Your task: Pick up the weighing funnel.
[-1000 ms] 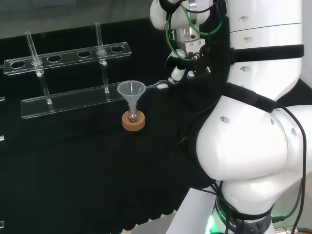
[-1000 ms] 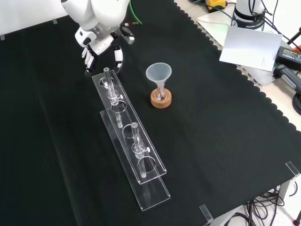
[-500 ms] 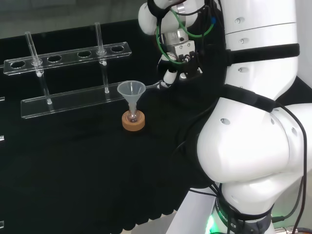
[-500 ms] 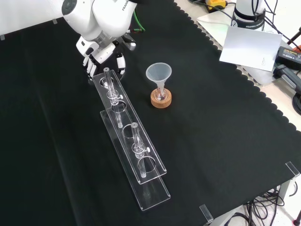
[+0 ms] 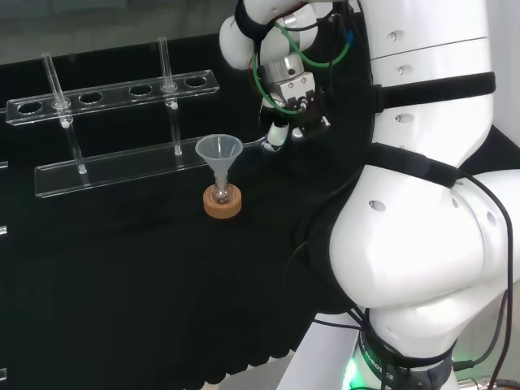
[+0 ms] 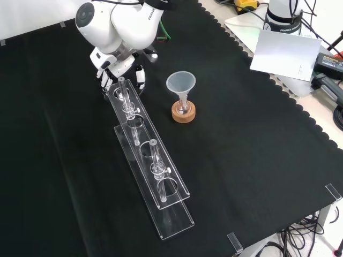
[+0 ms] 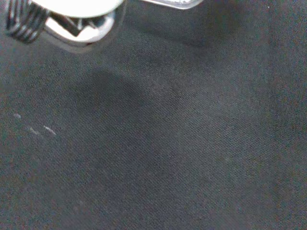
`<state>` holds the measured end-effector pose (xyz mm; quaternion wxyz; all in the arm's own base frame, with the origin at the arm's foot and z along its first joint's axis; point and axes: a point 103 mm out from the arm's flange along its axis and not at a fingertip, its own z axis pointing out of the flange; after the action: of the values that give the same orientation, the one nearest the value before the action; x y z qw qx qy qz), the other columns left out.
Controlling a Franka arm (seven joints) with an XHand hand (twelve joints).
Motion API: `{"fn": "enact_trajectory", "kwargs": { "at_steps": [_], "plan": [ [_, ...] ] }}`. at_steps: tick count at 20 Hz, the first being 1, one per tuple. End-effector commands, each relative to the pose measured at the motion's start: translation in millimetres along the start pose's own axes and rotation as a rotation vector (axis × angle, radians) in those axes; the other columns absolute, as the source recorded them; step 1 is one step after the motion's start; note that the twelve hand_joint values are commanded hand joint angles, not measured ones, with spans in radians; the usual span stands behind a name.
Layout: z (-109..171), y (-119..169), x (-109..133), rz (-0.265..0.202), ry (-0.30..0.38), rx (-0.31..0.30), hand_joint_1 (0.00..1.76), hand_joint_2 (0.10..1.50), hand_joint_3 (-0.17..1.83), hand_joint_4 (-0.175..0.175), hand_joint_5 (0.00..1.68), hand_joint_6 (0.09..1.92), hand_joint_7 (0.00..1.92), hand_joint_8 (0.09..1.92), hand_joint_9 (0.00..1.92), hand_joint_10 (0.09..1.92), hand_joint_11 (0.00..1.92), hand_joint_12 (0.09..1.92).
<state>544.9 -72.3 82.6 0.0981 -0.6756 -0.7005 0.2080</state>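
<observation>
The weighing funnel point(image 5: 260, 143) seems to be the small clear piece lying on the black tabletop point(image 6: 241, 134), just right of the big funnel's rim in the head view. It is faint, so I cannot be sure of its outline. The hand point(image 6: 117, 65) hangs right over it, fingers point(image 6: 103, 80) and thumb spread and pointing down at the cloth, holding nothing that I can see.

To do the grasp well, I judge the hand should come down with the piece between thumb and fingers. It should close on the body and stay clear of the rack point(image 6: 153, 166) beside it.

The big funnel point(image 5: 218, 152) stands mouth up in a small flask on a cork ring point(image 5: 223, 204). Whether the flask holds anything is unclear. Two glass tubes point(image 6: 124, 93) in the rack look empty.
</observation>
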Motion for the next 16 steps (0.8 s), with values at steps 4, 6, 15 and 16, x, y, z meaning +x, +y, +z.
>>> {"fn": "enact_trajectory", "kwargs": {
  "at_steps": [4, 6, 15, 16],
  "plan": [
    [2.0, 7.4, -8.6, 0.016, 0.070, -0.042, 0.93, 0.54, 0.58, 0.001, 0.65, 0.09, 0.52, 0.67, 0.74, 0.51, 0.40, 1.33],
    [3.6, 9.3, -15.4, 0.038, 0.045, -0.046, 0.93, 0.55, 0.58, 0.001, 0.66, 0.10, 0.52, 0.67, 0.74, 0.51, 0.41, 1.33],
    [7.6, 14.6, -13.7, 0.000, 0.025, -0.035, 0.92, 0.55, 0.59, 0.003, 0.68, 0.12, 0.53, 0.66, 0.75, 0.50, 0.41, 1.33],
    [7.9, 14.5, -12.8, -0.005, 0.027, -0.036, 0.92, 0.55, 0.59, 0.003, 0.68, 0.12, 0.53, 0.66, 0.75, 0.50, 0.41, 1.33]
  ]
}}
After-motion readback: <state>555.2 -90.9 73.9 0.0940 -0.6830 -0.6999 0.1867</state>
